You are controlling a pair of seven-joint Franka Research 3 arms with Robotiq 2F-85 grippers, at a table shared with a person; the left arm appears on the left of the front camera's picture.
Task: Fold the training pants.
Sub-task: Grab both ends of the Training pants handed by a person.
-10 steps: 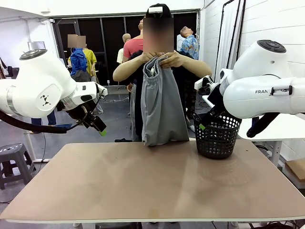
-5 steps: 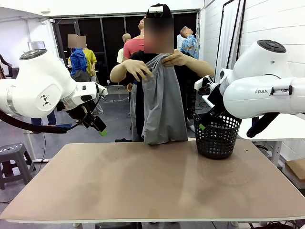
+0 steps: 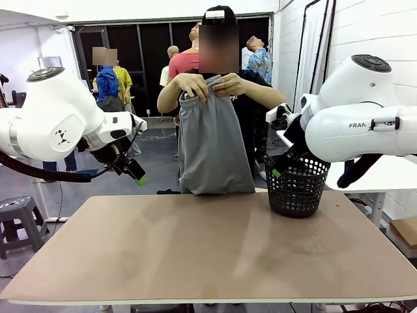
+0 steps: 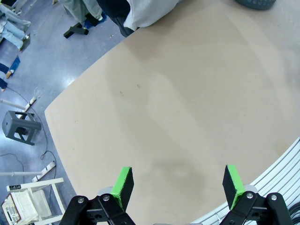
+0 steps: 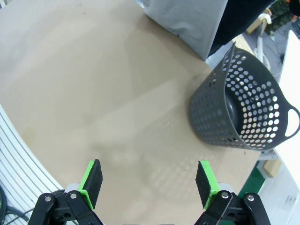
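Two hands [image 3: 195, 85] of the person hold up the training pants [image 3: 215, 150].
They hang by the waistband at the far edge of the table [image 3: 208, 261], likely to straighten before folding; the left gripper [image 4: 178, 171] and right gripper [image 5: 149, 165] stand wide open, empty.

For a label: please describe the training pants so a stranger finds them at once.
Look across the brown table to the person at its far side. Their hands hold the training pants up by the waistband. They are plain light grey, unlike the black mesh basket beside them.
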